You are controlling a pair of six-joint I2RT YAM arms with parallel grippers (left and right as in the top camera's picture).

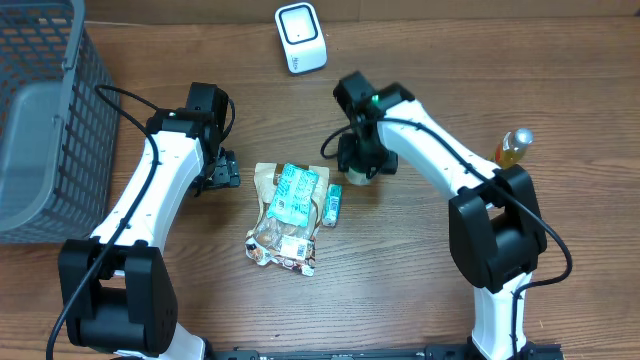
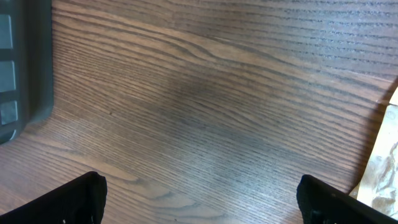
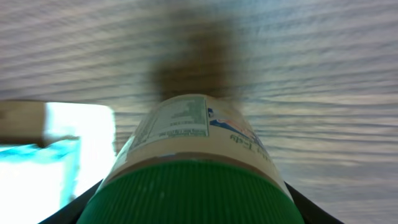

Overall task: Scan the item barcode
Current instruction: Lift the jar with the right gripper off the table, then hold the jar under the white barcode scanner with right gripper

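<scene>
A jar with a green ribbed lid and a pale printed label fills the right wrist view. My right gripper straddles it, a black finger showing at each side of the lid, fingertips hidden behind it. From overhead the right gripper covers most of the jar, right of the snack pile. The white barcode scanner stands at the table's far edge. My left gripper hangs open left of the pile, and the left wrist view shows it wide apart over bare wood.
A pile of teal and clear snack packets lies mid-table with a small teal packet beside it. A grey mesh basket stands far left, its corner in the left wrist view. A yellow bottle stands at right.
</scene>
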